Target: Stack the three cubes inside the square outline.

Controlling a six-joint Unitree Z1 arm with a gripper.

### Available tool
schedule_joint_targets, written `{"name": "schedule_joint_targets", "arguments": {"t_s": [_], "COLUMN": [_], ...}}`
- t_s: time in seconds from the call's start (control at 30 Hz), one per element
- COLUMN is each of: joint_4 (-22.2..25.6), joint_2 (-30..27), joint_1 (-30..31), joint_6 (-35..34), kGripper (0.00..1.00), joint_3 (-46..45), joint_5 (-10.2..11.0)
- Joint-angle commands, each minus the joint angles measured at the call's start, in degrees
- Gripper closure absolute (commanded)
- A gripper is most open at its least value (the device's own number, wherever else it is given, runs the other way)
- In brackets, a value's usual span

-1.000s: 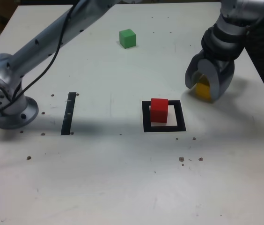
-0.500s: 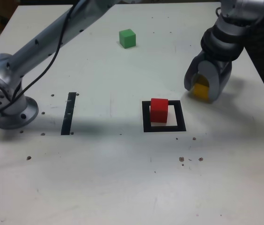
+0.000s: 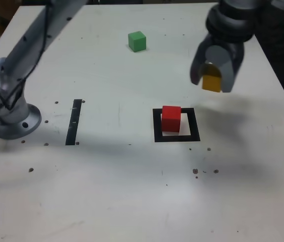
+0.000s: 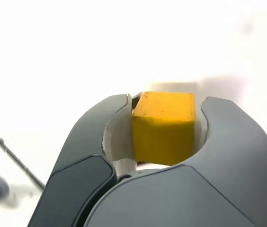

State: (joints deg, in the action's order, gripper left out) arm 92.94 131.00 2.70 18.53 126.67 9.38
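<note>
Table point(image 3: 132, 201) holds everything but one cube. Square outline point(image 3: 176, 125) sits right of centre in the exterior view; one cube point(image 3: 171, 118) stands inside it, toward its left-rear part. Tape strip point(image 3: 74, 121) lies well to the outline's left in that view, arm base point(image 3: 8, 118) further left, near the table's edge. Second cube point(image 3: 137, 41) sits far back, behind and left of the outline, well apart. Third cube point(image 3: 211, 82) point(image 4: 163, 127) is off the table, between the jaws of the gripper point(image 3: 212, 83) point(image 4: 164, 130), above and behind-right of the outline.
</note>
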Motion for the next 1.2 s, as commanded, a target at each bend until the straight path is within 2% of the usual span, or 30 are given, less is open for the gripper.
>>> {"name": "schedule_joint_targets", "arguments": {"t_s": [0.0, 0.17, 0.43, 0.6, 0.87, 1.17], "joint_4": [0.4, -1.1, -3.4, -6.7, -8.3, -9.6], "joint_2": [-7.6, -13.8, -15.9, -16.0, -15.7, -14.8], "joint_1": [0.1, 1.7, 5.9, 6.3, 6.0, 5.7], "joint_6": [-7.5, -17.1, -24.0, -24.5, -24.2, -24.0], "kGripper": [0.82, 0.82, 0.81, 0.81, 0.81, 0.81], "joint_3": [-8.6, -19.8, -23.7, -27.2, -28.4, -28.9], "joint_5": [-0.9, -2.7, -2.6, -3.3, -3.3, -4.3]}}
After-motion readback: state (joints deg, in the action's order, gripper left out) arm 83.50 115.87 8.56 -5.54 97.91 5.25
